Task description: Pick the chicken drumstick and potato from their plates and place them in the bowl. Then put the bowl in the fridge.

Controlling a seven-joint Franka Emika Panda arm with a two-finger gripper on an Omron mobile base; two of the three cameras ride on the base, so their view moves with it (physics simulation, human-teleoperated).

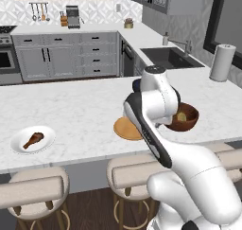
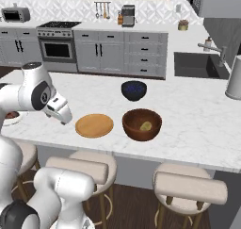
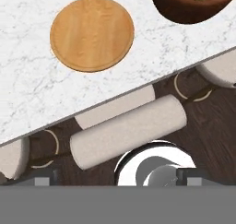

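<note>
Already potato (image 2: 146, 126): lying inside the bowl (image 2: 141, 124), so half the loading looks done.
Chicken drumstick (image 1: 33, 139): on the white plate (image 1: 32, 140), well apart from the bowl along the counter's near edge; likely the next thing to fetch.
Wooden plate (image 2: 94, 126): bare, just beside the bowl, presumably where the potato sat.
Blue bowl (image 2: 134, 90): behind the wooden one, not part of the job.
Gripper (image 2: 64, 118): hanging over the counter's near edge, beside the wooden plate, touching nothing I can see; its fingers are wide apart, and they carry nothing.
Stools (image 3: 129, 130): tucked under the counter edge below the hand.
</note>
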